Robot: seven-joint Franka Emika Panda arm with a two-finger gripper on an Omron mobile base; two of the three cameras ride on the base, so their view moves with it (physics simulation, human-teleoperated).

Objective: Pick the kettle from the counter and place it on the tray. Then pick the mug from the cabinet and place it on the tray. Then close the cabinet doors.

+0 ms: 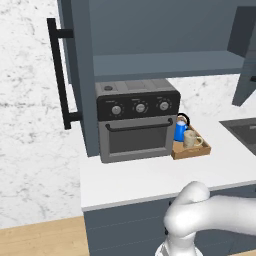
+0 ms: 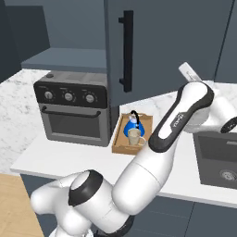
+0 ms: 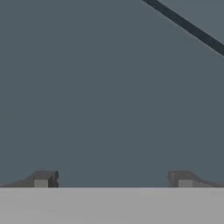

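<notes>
I see the kettle point(image 1: 180, 130) and the mug point(image 1: 191, 139) both on the tray point(image 1: 198, 151), touching or nearly so, the mug at about 5 o'clock from the kettle in the left base view. The tray sits on the tabletop point(image 1: 145, 177) just beside the toaster oven point(image 1: 137, 120), at its 3 o'clock. The jaws point(image 3: 113, 178) stand wide apart, holding nothing, facing a flat slate-blue cabinet door point(image 3: 96, 87). Both cabinet doors hang open.
</notes>
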